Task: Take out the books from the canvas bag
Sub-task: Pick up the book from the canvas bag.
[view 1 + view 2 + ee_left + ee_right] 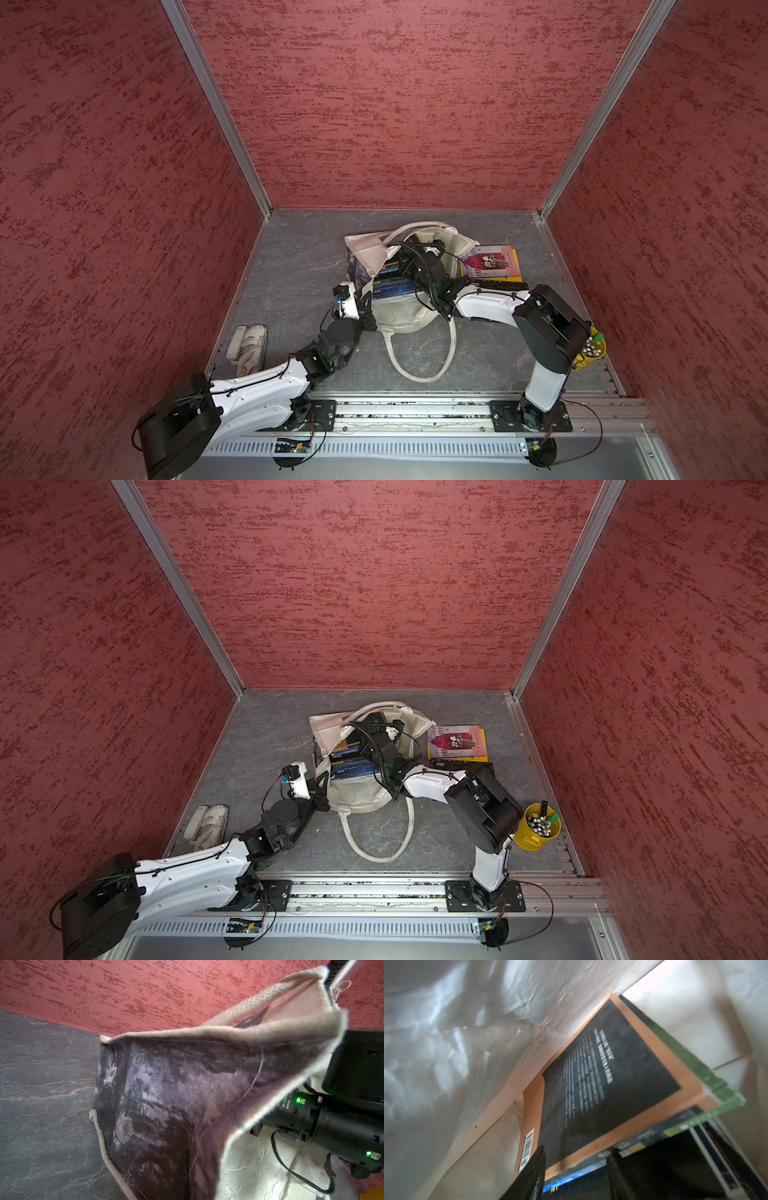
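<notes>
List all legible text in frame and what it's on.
"DM-J431", rest cut off: label on the right arm's motor.
orange-black book, back cover: white print and barcode digits blurred, unreadable.
navy book, spine: yellow lettering blurred, unreadable.
red-cover book: title too small to read.

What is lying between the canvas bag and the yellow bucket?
In both top views the right arm crosses that stretch; some books lie just behind it.
</notes>
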{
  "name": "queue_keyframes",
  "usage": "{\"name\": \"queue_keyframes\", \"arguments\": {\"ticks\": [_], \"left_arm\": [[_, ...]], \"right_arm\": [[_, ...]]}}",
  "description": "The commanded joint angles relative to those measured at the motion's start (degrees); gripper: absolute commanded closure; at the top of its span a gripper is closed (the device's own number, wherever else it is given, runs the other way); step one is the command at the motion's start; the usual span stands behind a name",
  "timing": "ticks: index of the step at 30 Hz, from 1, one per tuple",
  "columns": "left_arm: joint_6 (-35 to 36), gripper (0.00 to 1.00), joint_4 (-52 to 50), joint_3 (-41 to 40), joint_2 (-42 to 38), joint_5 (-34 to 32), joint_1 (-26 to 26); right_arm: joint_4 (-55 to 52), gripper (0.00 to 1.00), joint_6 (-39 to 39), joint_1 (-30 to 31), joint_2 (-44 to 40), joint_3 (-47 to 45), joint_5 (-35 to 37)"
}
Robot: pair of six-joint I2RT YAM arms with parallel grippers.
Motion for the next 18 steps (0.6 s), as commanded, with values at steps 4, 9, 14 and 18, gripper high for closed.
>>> {"name": "queue_keyframes", "arguments": {"ticks": [4,9,14,18], "left_arm": [[0.54,1.0,0.79,0.82,0.15,0.78,-0.19],[0.54,1.0,0.51,0.74,-0.32,0.79,-0.12],[0.55,1.0,0.85,0.8,0.23,1.14,-0.19],[0.51,1.0,0.77,0.88,0.29,1.09,-0.25]], "right_arm": [[3.48,0.51,0.3,-0.88,4.73,7.86,-0.65],[7.31,0.51,4.36,-0.74,9.38,10.07,-2.61],[6.19,0.54,4.98,-0.65,12.62,13.92,-2.78],[6.01,0.7,4.68,-0.48,12.31,13.86,-3.62]]}}
